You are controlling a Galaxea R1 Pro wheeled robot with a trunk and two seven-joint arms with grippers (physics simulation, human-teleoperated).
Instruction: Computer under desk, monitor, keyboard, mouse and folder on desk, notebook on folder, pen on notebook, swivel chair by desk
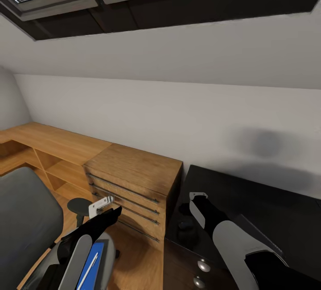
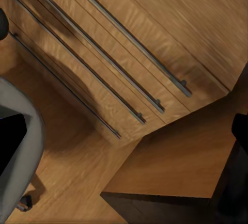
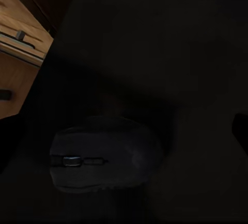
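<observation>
Black mouse (image 3: 103,157) on glossy black desk (image 1: 267,209): we are logging it directly beneath the right gripper (image 1: 196,205).

We are seeing the mouse lying just below and ahead of the right claw in the right wrist view, near the desk's left end, close to the light-wood dresser (image 1: 133,183); its long axis is running across the claw's line of sight, scroll wheel toward the dresser side. We are judging the right arm far nearer than the left, so a straight descent looks like the coming move. We cannot tell whether the right claw is spread or pressed together. The left gripper (image 1: 104,207) is hovering in front of the dresser's drawers, state likewise unreadable; the blue folder (image 1: 91,265) with the pen (image 1: 89,270) is lying on the swivel chair's seat.
</observation>
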